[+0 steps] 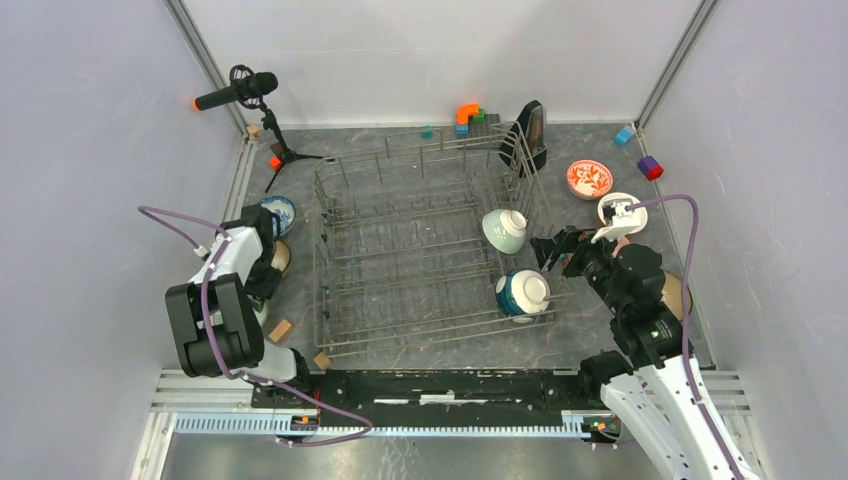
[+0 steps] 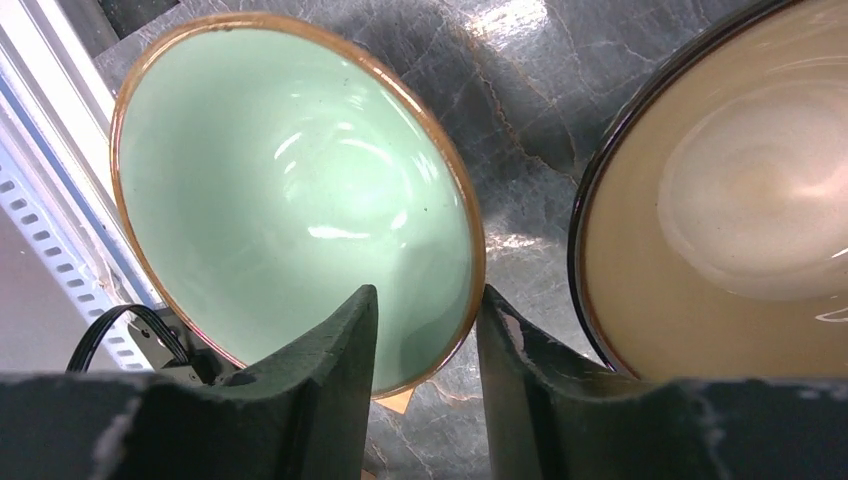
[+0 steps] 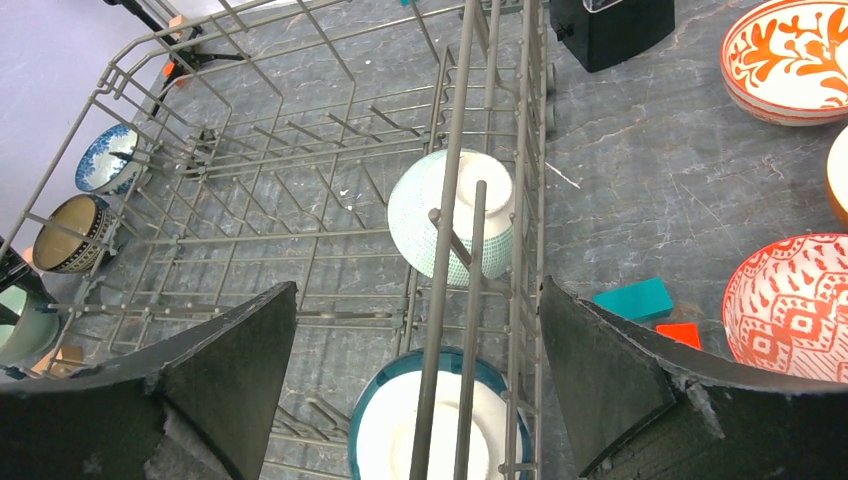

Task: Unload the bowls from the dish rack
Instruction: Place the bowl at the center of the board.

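Mint green bowl [image 2: 290,190] has its rim between left gripper [image 2: 430,300] fingers, parted; right gripper [image 3: 418,285] hovers open over dish rack [image 3: 462,100].

No legible text, label, brand, number or sign in any of the three views.

Markings on the red-floral bowl [image 1: 589,179] and the red-lattice bowl [image 3: 790,300] are ornament, not characters.

Black box [image 3: 612,30], at 1 o'clock off the dish rack [image 1: 420,270]: nothing on it can be read.
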